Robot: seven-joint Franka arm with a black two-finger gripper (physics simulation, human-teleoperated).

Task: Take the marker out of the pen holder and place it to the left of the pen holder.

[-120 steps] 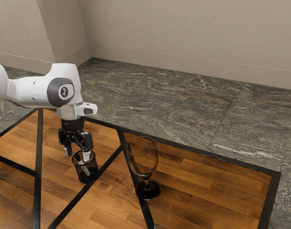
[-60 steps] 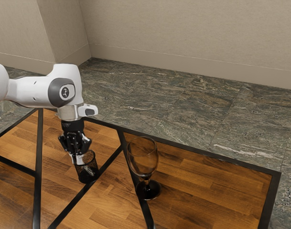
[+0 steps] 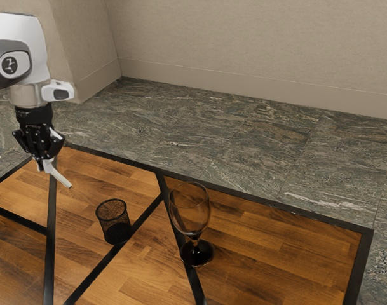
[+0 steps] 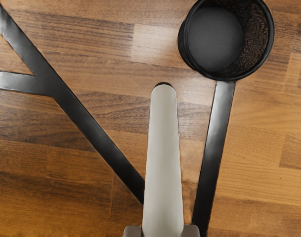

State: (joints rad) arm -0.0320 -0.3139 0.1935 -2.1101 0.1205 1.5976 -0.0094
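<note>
"2 stages to this job: how far along is it, over that tabletop [image 3: 276, 244]?"

"Stage 1 looks done. Near the stemmed wine glass [image 3: 190, 213], the black mesh pen holder [image 3: 114, 223] stands upright with its floor bare, so the marker [image 3: 58, 174] is out. Stage 2, the placing, is left: it hangs in the air, well apart from the pen holder, toward the exterior view's left."

"And the pincer [image 3: 45, 162]?"

"Narrow, I'd say, no wider than the barrel. Its 2 pads [image 4: 133, 231] grip the pale marker from both sides, near its upper end. It slants downward, and its dark tip [image 4: 164, 84] seems to touch nothing."

"So what does the move call for?"

"Pick the spot left of the pen holder, ease the marker down, lay it flatter, then release. Dropped at that tilt, it could roll, I think."
</note>
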